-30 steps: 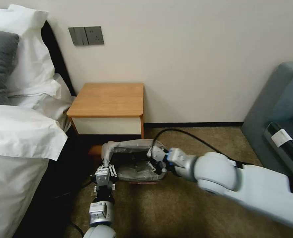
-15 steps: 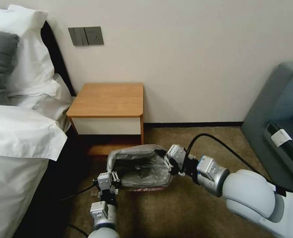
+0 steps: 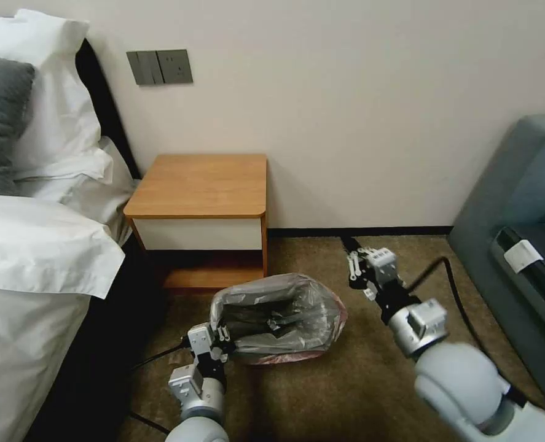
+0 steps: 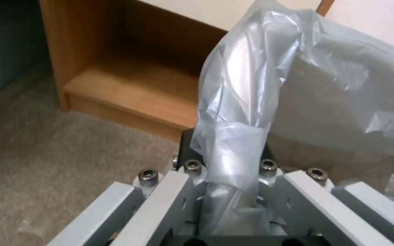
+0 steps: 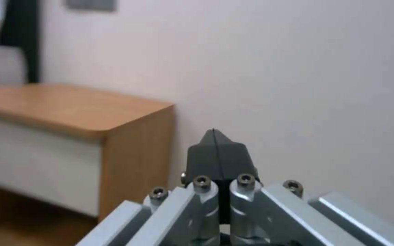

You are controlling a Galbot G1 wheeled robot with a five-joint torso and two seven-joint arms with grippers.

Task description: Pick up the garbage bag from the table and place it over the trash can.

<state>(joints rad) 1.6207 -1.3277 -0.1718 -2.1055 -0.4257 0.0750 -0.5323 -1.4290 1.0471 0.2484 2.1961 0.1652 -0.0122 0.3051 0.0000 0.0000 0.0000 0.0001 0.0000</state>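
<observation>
The garbage bag (image 3: 279,310), crinkly grey plastic with a pinkish edge low down, is draped over the trash can on the carpet in front of the table (image 3: 201,184). The can's pinkish-red wall (image 4: 343,112) shows through the plastic. My left gripper (image 3: 222,336) is at the bag's near left corner, shut on a bunched strip of the garbage bag (image 4: 233,130). My right gripper (image 3: 351,247) is shut with nothing in it, raised to the right of the bag and apart from it; its fingertips (image 5: 215,140) point toward the wall beside the table (image 5: 69,106).
A bed with white bedding (image 3: 32,245) lies to the left. A grey-blue sofa (image 3: 518,202) stands at the right. The table's low open shelf (image 4: 128,92) is just behind the bin. Bare carpet (image 3: 321,399) lies in front of the bin.
My right gripper has let go of the bag's right rim and swung right, away from the bin. The bag and my left gripper have shifted slightly right.
</observation>
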